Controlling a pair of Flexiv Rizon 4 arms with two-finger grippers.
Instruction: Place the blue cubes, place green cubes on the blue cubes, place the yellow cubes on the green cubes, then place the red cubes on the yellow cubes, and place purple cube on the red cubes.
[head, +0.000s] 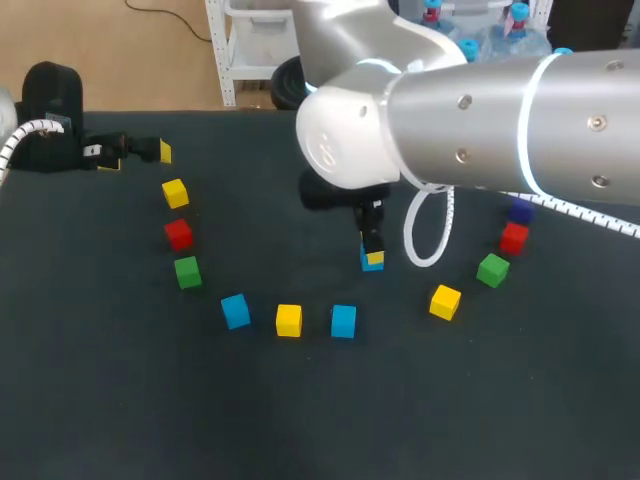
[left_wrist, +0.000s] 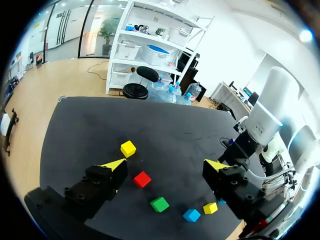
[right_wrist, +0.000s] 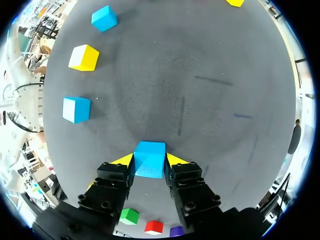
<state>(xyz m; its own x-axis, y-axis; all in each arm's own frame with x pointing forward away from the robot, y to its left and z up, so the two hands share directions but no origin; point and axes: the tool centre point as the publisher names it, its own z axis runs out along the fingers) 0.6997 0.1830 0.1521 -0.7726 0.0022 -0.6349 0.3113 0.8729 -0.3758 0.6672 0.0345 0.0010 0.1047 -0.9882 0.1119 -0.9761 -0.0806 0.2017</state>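
The right gripper (right_wrist: 150, 162) is clamped on a blue cube (right_wrist: 149, 154) at the middle of the table (head: 120, 400), probably to start the stack in open space. The left gripper (left_wrist: 165, 165) hangs with its fingers apart, out of the way.

In the head view, the right arm (head: 500, 110) overlaps the top of the purple cube (head: 520, 211), and the right gripper (head: 372, 256) covers most of the blue cube (head: 369, 266) between its fingers, only a low corner showing

Bright, even light; soft shadows
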